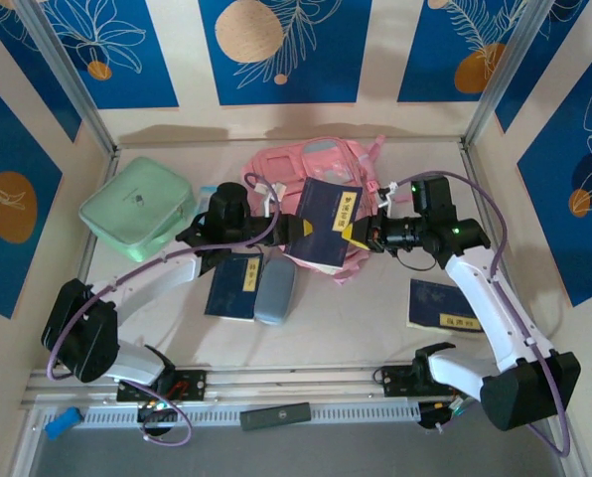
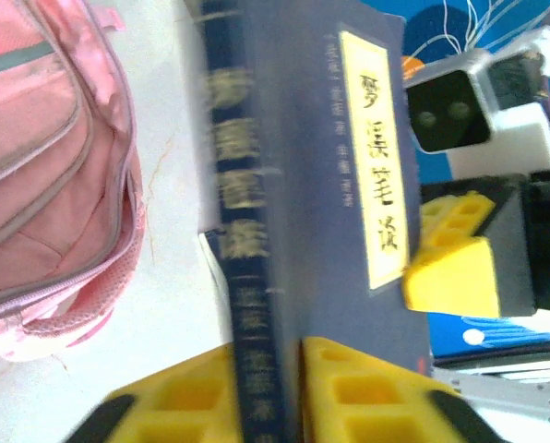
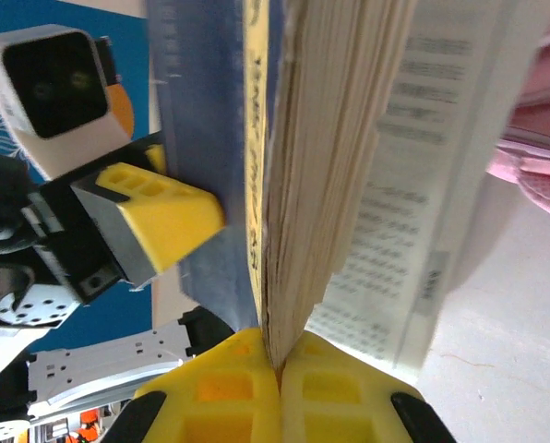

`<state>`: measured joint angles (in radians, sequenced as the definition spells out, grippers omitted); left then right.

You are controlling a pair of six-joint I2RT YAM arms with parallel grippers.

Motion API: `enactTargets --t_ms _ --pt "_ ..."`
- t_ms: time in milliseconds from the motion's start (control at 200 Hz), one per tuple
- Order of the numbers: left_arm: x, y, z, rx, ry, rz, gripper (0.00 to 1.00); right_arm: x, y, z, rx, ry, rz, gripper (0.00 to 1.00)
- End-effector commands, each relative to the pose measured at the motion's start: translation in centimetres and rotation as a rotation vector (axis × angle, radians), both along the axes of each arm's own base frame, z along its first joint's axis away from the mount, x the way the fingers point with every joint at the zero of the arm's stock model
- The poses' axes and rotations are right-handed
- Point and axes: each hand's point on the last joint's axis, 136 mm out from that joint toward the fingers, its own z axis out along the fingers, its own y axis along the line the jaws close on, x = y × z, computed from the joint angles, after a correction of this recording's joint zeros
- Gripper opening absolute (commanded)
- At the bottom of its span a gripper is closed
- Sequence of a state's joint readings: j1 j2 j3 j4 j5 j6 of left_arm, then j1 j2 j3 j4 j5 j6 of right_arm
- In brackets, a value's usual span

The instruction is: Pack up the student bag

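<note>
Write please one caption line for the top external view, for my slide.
The left claw and the right claw grip one dark blue book together, close to the pink student bag.

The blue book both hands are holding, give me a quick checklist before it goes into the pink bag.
1. Grip of the left hand on the blue book, at its spine: ok, shut on it.
2. Grip of the right hand on the page edge: ok, shut on it.
3. Book closed flat: not ok, some pages splay loose beside the right hand.
4. Book over the student bag: ok in the top view.
5. Bag opening unzipped and facing the book: cannot tell, the book hides it.
</note>
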<state>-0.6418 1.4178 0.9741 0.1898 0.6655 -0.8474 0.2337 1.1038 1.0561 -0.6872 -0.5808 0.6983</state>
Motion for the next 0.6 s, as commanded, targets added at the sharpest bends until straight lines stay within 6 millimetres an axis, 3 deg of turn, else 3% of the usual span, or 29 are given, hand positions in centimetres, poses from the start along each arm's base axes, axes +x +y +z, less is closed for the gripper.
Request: enactTargets --t_ms 0,120,190,250,300,465,595 --pt "0.4 -0.5 2.4 -0.045 -0.045 -0.002 0.07 -0.5 0.1 0.1 0.023 -0.021 0.040 0.09" --pt "1.2 -0.5 4.2 -0.083 -0.061 0.039 0.00 -0.5 -1.4 -1.4 -0.016 0.024 -0.021 0.31" --pt "1.6 -0.7 5.4 -0.123 -0.061 0.056 0.00 -0.5 -1.9 -1.5 0.015 0.042 -0.048 0.52" --pt "2.0 -1.0 6.3 -0.166 -0.048 0.064 0.00 -0.5 -1.7 -1.3 0.057 0.051 -0.036 0.79" --pt "2.2 -1.4 7.3 -0.214 -0.038 0.061 0.00 -0.6 -1.3 -1.0 0.088 0.059 -0.012 0.91" --pt "2.5 -2.1 9.2 -0.315 -0.017 0.058 0.00 -0.3 0.3 1.1 0.191 0.024 0.068 0.98" --pt "2.6 -2.3 9.3 -0.312 -0.009 0.087 0.00 0.4 1.4 2.3 0.258 0.012 0.107 0.93"
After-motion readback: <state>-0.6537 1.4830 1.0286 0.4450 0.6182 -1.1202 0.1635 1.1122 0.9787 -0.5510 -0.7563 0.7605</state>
